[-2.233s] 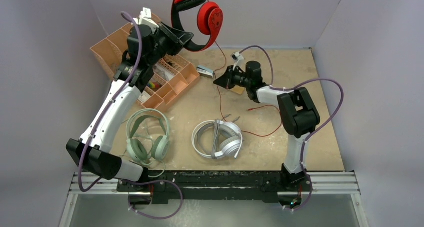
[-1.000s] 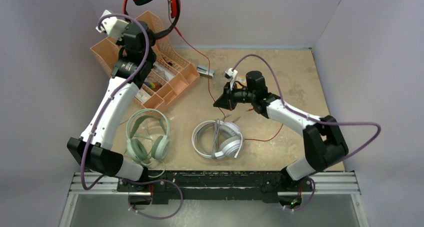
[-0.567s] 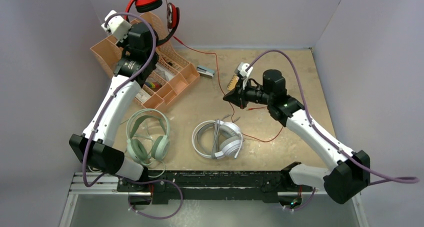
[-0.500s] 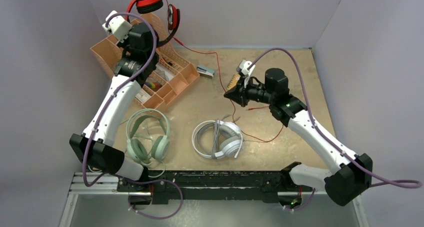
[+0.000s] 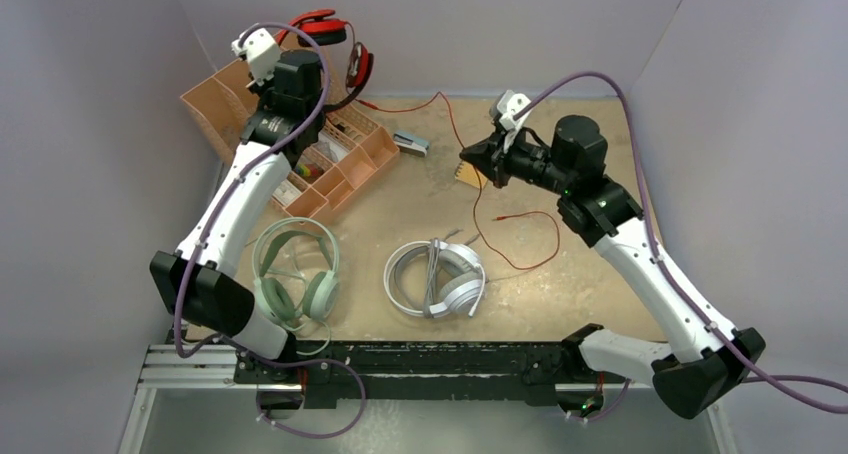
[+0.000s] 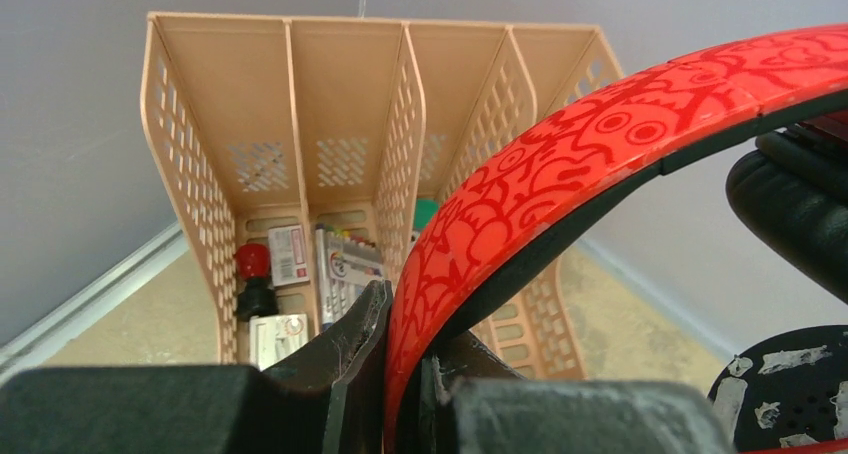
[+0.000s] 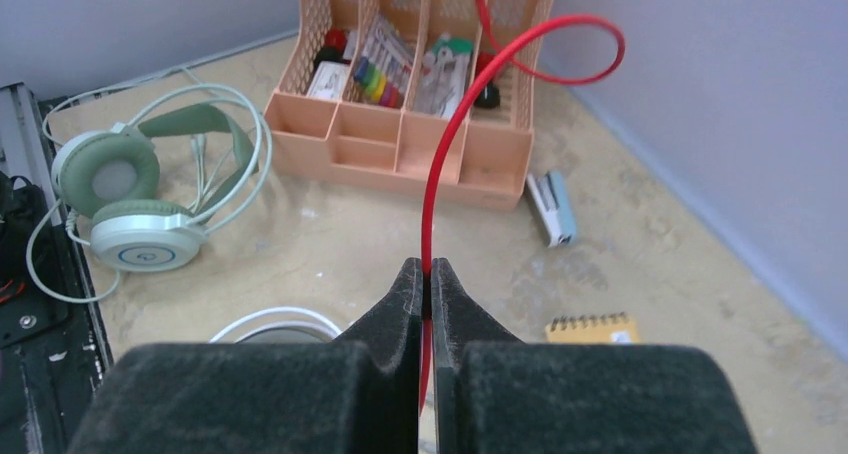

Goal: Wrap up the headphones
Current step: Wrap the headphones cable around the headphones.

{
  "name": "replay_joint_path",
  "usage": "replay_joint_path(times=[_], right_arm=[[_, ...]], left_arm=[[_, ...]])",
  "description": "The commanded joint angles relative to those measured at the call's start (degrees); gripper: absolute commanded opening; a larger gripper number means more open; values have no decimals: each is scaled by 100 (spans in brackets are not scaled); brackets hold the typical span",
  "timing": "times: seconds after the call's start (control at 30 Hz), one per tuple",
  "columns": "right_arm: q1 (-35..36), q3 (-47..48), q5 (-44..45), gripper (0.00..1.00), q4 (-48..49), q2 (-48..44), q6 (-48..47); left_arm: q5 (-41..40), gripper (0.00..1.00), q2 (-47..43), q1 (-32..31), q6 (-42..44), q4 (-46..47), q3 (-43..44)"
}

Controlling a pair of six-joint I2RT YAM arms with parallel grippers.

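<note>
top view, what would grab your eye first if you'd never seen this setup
The red headphones stand out first, held up by the headband in the shut left gripper over the peach organizer at the far left. Their red cord runs across to the right gripper, which pinches it above the table. The mint headphones and white headphones lie flat near the arm bases.

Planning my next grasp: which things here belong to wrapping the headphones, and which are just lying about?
Job: red headphones, clamped in the left gripper; its red cord, pinched by the right gripper; white headphones; mint-green headphones.
Lying about: orange desk organizer with its contents; stapler; spiral notepad.
</note>
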Motion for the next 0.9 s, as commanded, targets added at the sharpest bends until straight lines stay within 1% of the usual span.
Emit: replay_joint_path(times=[0.0,0.07,0.17,0.27,0.4,0.47,0.73,0.87], right_arm=[[31,792,-247,0,-324,-143,-449],[32,1012,-511,0,-511,-121,-570],[27,1230,-650,0,-700,-86,-760],[29,1439,-472,0,-697,-49,-838],[28,1661,-155,0,-485,-20,-934],[28,1727,0,0,-330,8,-985],[32,2225,448,0,58,552,-1170],[31,2739,439,0,70,910,-1199]], left_arm=[[38,0,138,51,236,132,181],[115,0,279,51,257,52,246],[379,0,589,51,296,-302,468],[695,0,888,47,435,-582,635],[1154,0,1074,42,650,-791,584],[1525,0,1067,42,809,-787,481],[3653,0,1078,-48,1072,-1007,106],[3766,0,998,-372,1238,-1117,-52]])
